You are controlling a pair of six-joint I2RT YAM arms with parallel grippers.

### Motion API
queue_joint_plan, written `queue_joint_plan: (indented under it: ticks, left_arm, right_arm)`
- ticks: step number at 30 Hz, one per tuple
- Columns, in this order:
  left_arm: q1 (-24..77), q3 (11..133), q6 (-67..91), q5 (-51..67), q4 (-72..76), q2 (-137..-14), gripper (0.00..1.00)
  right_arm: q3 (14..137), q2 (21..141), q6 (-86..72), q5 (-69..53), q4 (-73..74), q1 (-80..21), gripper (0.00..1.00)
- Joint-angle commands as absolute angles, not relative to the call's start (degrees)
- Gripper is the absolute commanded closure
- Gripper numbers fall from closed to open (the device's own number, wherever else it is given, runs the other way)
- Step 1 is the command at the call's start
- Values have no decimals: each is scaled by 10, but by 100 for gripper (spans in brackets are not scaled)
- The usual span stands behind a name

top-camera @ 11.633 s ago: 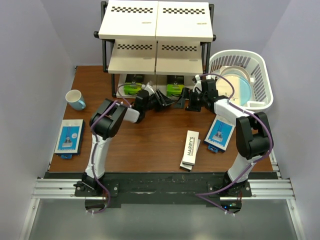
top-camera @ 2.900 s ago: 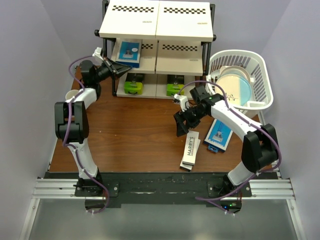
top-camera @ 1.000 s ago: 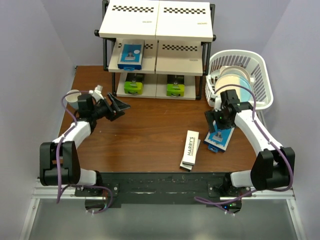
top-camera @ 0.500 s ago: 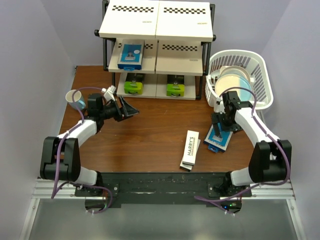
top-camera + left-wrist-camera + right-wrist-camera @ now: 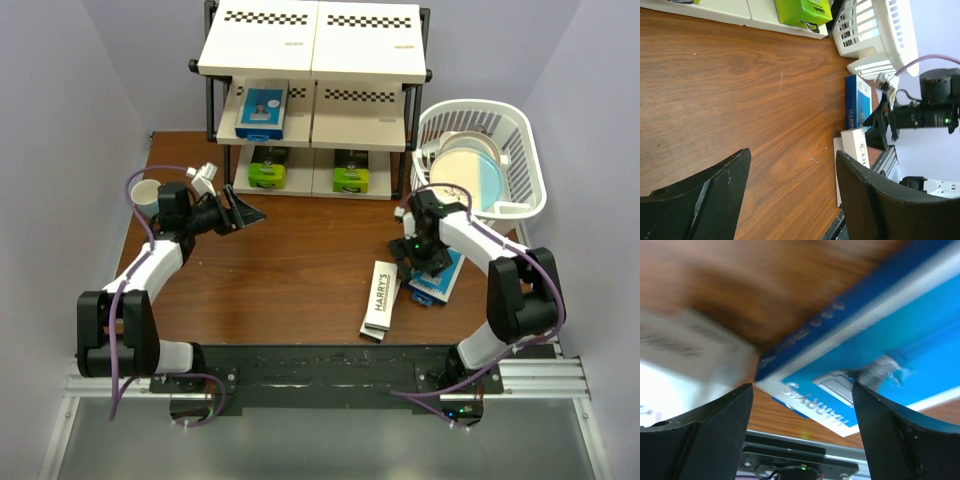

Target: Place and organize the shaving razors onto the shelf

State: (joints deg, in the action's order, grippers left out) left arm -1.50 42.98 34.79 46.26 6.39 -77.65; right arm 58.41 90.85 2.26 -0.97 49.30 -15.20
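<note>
The shelf [image 5: 310,45] stands at the back. One blue-and-white razor box [image 5: 262,110] lies on its middle tier. Two black boxes with lime-green ends [image 5: 267,168] [image 5: 350,173] lie on the bottom tier. A second blue-and-white box [image 5: 440,282] lies on the table at the right, and it also shows in the right wrist view [image 5: 880,355]. Two stacked white HARRY'S boxes [image 5: 380,298] lie beside it. My right gripper [image 5: 422,258] is open, low over that blue box's left edge [image 5: 802,405]. My left gripper [image 5: 240,212] is open and empty above bare table [image 5: 790,170].
A white plastic basket [image 5: 525,150] holding a white-and-blue plate [image 5: 470,170] stands right of the shelf. A light blue cup [image 5: 145,195] sits at the left, behind my left arm. In the left wrist view the basket [image 5: 875,30] and the right arm [image 5: 935,107] show.
My right gripper has moved left and down to the blue box's left edge. My left gripper has drawn back a little to the upper left. No box has moved.
</note>
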Motion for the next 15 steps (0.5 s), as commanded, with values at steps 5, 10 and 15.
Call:
queue_joint_plan:
  ticks: [5,10,15]
  left_arm:
    - [-23,386,358,461,107,-705,27]
    - [-50,359,359,449,114,-680,27]
    - [-79,373,350,451,85,-658,29]
  right_arm:
    - [595,971,4,-112,464,-226,17]
    - [665,1039,20,-144,452,-293,19]
    - [755,1106,61,-160,464,-390,20]
